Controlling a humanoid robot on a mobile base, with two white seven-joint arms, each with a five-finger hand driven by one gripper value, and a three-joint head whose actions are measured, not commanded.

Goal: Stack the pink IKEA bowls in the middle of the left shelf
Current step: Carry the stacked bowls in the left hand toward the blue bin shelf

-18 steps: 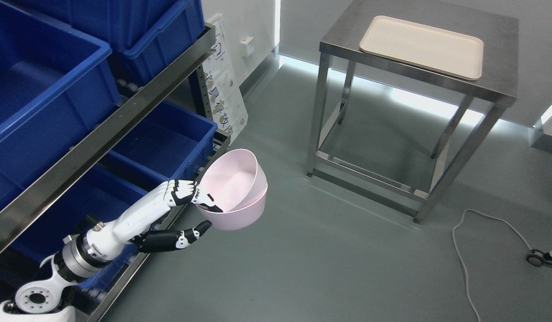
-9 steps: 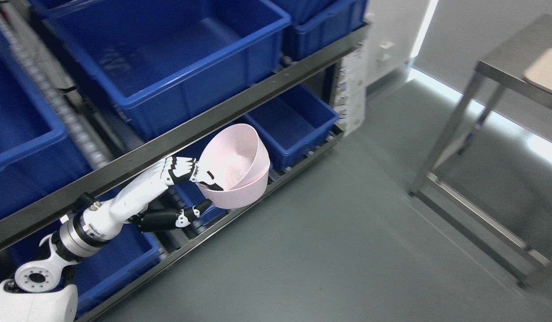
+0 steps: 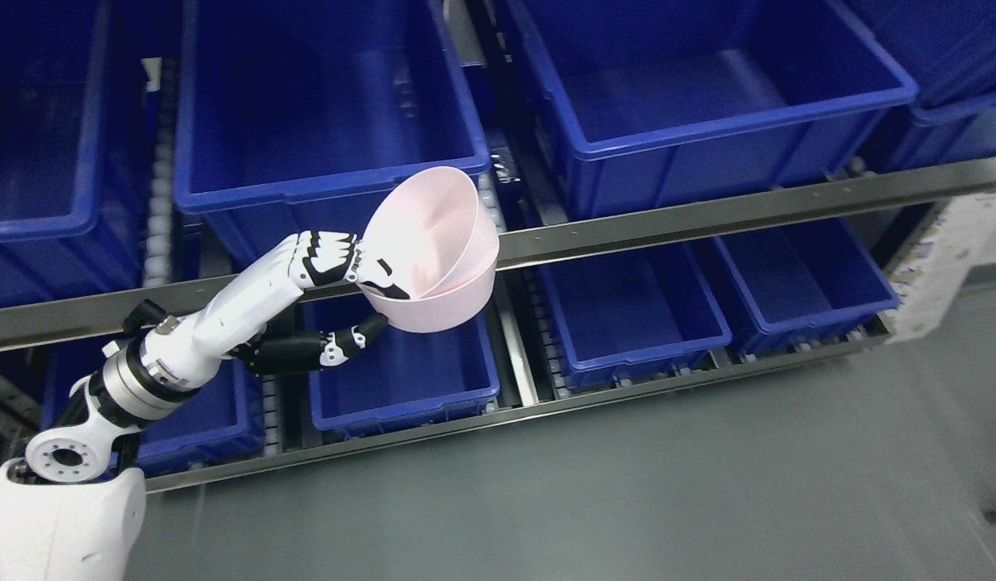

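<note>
Camera has swung left since a second ago: worktop and tray gone from view, shelf rack point(image 3: 708, 222) now fills the frame square-on. The scene shifted, not the things; grip looks unchanged. Means the robot now faces the drop zone. Left robot hand point(image 3: 349, 303) clamps the pink bowls point(image 3: 433, 254) by the near rim, fingers over the edge, thumb beneath. Two nested, inner one tilted (not seated flush). They hang in air before the shelf rail, below the middle-level blue bin point(image 3: 320, 129).
</note>
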